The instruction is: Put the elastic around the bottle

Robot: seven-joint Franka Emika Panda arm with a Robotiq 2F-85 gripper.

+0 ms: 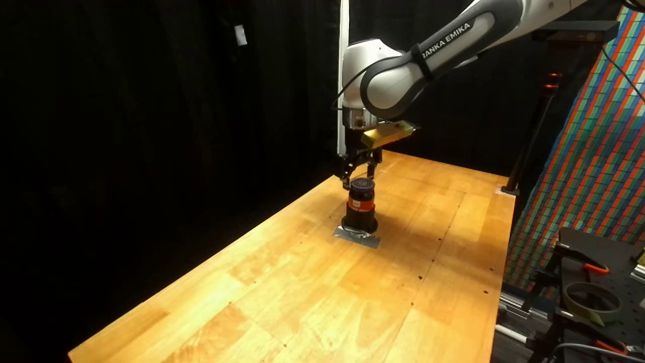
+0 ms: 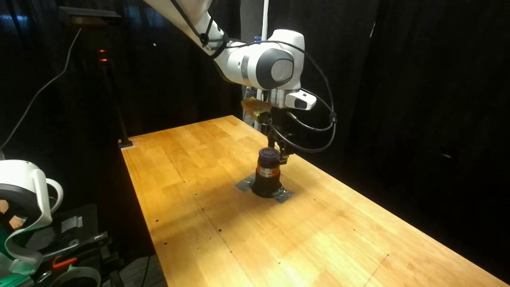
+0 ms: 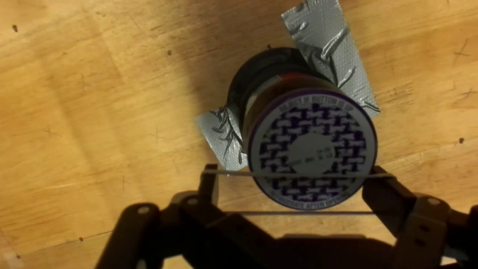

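Hand (image 3: 295, 171), nearest the camera in the wrist view: two dark fingers (image 3: 390, 196) spread apart, elastic (image 3: 298, 213) stretched between them. We record a strand crossing in front of the patterned cap (image 3: 312, 151) of the bottle (image 3: 302, 129), and a second strand just past the cap's edge; whether either touches it, we cannot tell. Bottle: upright on the wooden surface (image 3: 74, 93), dark base (image 3: 242, 76) below, two strips of silver tape (image 3: 332, 52) at its foot.

In an exterior view we list: arm (image 1: 456, 43), white and grey, from the upper right; gold-coloured block (image 1: 387, 134) just above the hand; bottle just below the hand, orange-red label (image 1: 362, 205) about its middle; fingers near the cap. Also multicoloured checked hanging (image 1: 599, 131); roll of tape (image 1: 610, 313), lower right.

In an exterior view we enter further: white object (image 2: 18, 171), partly cut off by the left edge; black cable (image 2: 333, 116), looped beside the hand; slim dark post (image 2: 115, 103) at a corner of the surface; bottle upright, tape on either side of its foot.
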